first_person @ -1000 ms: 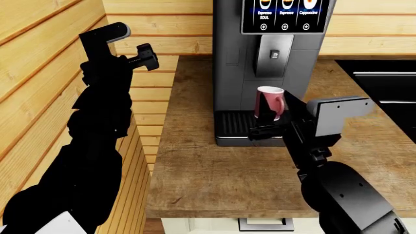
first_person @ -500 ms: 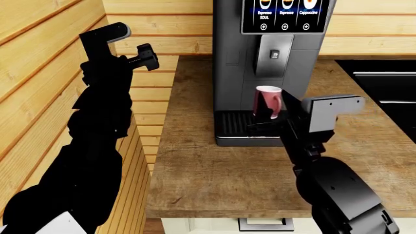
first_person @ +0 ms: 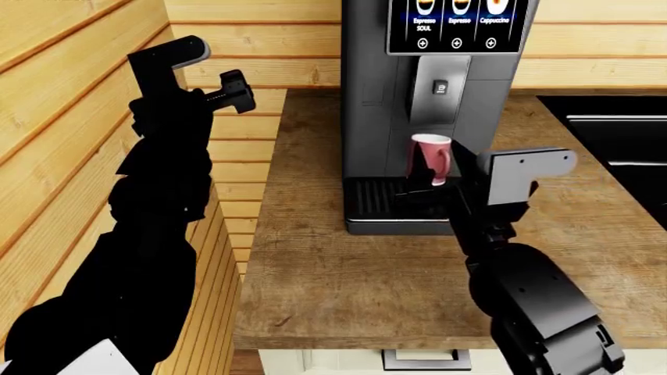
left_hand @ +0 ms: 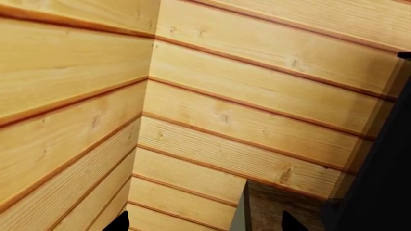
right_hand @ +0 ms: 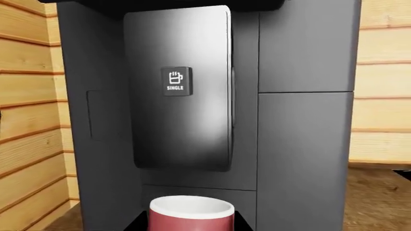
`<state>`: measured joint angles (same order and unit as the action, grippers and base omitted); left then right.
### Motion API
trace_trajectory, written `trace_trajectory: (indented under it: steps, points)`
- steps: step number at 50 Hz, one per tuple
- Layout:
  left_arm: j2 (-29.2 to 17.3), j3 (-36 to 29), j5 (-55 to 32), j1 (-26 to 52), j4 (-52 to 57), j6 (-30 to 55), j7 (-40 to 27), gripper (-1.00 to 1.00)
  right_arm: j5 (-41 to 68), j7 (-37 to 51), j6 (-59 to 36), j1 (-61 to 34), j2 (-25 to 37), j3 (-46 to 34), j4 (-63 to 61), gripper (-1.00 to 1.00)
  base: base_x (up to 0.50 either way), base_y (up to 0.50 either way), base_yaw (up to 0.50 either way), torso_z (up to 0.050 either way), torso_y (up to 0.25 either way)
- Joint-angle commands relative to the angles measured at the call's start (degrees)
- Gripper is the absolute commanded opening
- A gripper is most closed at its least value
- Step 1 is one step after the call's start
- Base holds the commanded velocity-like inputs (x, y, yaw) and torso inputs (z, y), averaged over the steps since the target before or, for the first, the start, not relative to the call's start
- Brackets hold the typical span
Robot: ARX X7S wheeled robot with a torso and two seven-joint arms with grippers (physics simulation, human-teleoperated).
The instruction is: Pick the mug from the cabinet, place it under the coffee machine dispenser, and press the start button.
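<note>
The mug [first_person: 430, 159], red-pink with a white inside, is seen upright over the machine's black ribbed ledge, its loop handle turned to the right. Directly above it, the coffee machine dispenser [right_hand: 180, 86] is shown: a narrow grey upright block marked with a small dark cup icon reading SINGLE.

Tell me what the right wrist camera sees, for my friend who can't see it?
A red-pink mug with a white inside sits low in the picture, right below the grey coffee machine dispenser, which has a small dark cup icon marked SINGLE. The tall dark-grey coffee machine fills most of the view, with wooden plank walls on both sides.
</note>
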<state>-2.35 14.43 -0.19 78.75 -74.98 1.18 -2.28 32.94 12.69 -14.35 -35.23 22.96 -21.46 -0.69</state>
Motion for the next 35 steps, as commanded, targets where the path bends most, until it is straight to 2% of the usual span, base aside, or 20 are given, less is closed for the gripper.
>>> trace_trajectory:
  steps: [1, 35]
  points:
    - [0.03, -0.14, 0.03, 0.0, 0.0, 0.0, -0.01, 1.0, -2.13, -0.71, 1.36, -0.64, -0.86, -0.31, 2.67, -1.0, 0.0, 0.0, 0.0, 0.0, 0.0]
    - [0.01, -0.16, -0.07, 0.03, 0.0, -0.01, 0.31, 1.0, -4.06, -2.05, 5.48, 0.08, -2.54, -1.37, 9.7, -1.0, 0.0, 0.0, 0.0, 0.0, 0.0]
